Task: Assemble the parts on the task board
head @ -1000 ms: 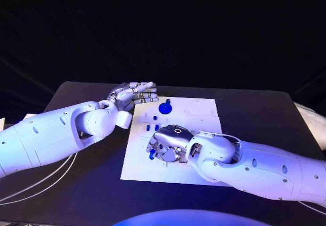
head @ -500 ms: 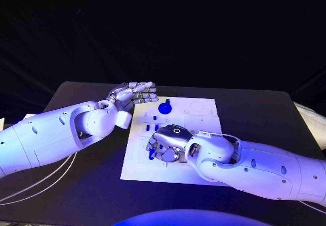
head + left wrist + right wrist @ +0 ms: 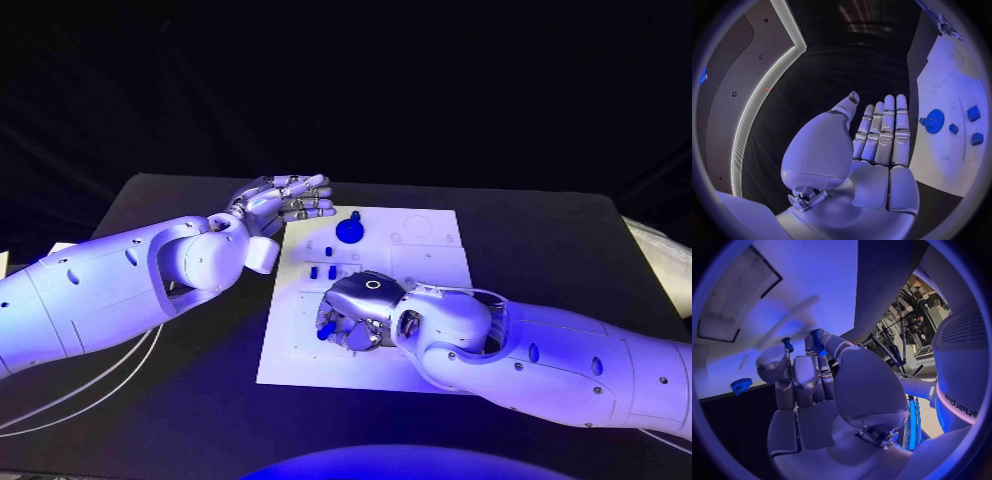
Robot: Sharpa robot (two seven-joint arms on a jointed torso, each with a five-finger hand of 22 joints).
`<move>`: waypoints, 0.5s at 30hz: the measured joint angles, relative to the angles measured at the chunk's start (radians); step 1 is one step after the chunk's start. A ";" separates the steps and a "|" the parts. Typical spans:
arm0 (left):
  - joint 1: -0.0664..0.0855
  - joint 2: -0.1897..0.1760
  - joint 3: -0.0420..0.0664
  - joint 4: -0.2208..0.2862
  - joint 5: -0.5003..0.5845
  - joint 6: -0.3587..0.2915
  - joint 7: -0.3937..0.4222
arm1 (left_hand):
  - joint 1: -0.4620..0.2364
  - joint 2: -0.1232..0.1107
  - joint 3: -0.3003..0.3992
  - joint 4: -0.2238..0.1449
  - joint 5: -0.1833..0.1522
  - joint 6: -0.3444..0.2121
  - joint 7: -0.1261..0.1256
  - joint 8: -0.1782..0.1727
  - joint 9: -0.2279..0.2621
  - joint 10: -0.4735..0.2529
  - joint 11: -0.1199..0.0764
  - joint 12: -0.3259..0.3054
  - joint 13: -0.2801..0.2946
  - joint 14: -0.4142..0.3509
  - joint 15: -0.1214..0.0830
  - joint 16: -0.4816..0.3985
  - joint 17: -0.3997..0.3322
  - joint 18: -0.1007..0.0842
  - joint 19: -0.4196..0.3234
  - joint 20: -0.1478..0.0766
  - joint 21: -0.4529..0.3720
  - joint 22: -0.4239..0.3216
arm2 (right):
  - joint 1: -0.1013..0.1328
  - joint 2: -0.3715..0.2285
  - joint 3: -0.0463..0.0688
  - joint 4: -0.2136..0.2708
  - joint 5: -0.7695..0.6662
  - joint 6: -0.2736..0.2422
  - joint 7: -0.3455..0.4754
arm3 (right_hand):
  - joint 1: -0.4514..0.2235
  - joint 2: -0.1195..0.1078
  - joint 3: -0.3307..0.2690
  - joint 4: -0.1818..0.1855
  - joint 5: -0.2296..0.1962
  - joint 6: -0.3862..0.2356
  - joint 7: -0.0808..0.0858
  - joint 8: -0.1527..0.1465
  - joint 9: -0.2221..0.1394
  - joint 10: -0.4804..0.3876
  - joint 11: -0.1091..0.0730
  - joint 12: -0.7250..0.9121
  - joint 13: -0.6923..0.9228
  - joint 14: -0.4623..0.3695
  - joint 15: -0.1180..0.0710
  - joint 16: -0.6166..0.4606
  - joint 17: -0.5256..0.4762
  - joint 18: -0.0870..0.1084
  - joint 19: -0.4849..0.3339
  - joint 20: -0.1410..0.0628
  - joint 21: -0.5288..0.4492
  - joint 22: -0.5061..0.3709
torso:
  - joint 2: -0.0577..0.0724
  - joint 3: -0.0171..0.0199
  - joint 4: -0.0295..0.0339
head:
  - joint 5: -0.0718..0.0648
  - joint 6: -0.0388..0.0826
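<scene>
Right hand [image 3: 353, 312] pinches a small blue part [image 3: 819, 340] over the white task board [image 3: 433, 250]; left hand [image 3: 286, 200] hovers beside it, fingers straight, pressed together.

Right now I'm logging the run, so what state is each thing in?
Left robot hand: fingers straight and together, holding nothing, raised beside the task board.
Right robot hand: curled above the board, pinching a small blue part.
Blue gear: lying on the board, untouched.
Three small blue parts: on the board, untouched.

Dim surroundings, fisheye bending at edges
</scene>
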 measured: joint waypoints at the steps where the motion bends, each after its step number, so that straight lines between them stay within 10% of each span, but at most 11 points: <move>1: 0.000 0.000 0.000 0.000 0.000 0.000 0.000 | 0.000 0.000 0.000 0.000 0.000 0.000 0.000 0.000 0.000 0.000 0.000 0.000 0.000 0.000 0.000 0.000 0.000 0.000 0.000 0.000 0.000 0.000 | 0.000 0.000 0.000 0.000 -0.002 -0.003 -0.003 | 0.000 0.000 0.000 0.000 0.002 0.000 0.000 0.000 0.000 0.002 -0.002 0.002 0.001 -0.003 -0.003 0.000 0.002 0.000 0.000 0.000 0.003 0.003 | 0.000 0.0000 0.0000 | 0.000 0.000; 15: 0.000 0.001 0.000 -0.001 0.000 0.001 -0.002 | 0.000 0.000 0.000 0.000 0.000 0.000 0.000 0.000 0.000 0.000 0.000 0.000 0.000 0.000 0.000 0.000 0.000 0.000 0.000 0.000 0.000 0.000 | -0.002 -0.001 -0.003 0.004 -0.014 -0.033 -0.016 | 0.011 0.007 -0.006 -0.003 0.000 0.010 -0.010 0.012 0.000 0.009 -0.009 0.008 0.006 0.001 -0.006 0.005 0.005 0.000 0.003 -0.004 0.007 0.010 | 0.000 0.0000 0.0002 | -0.001 0.001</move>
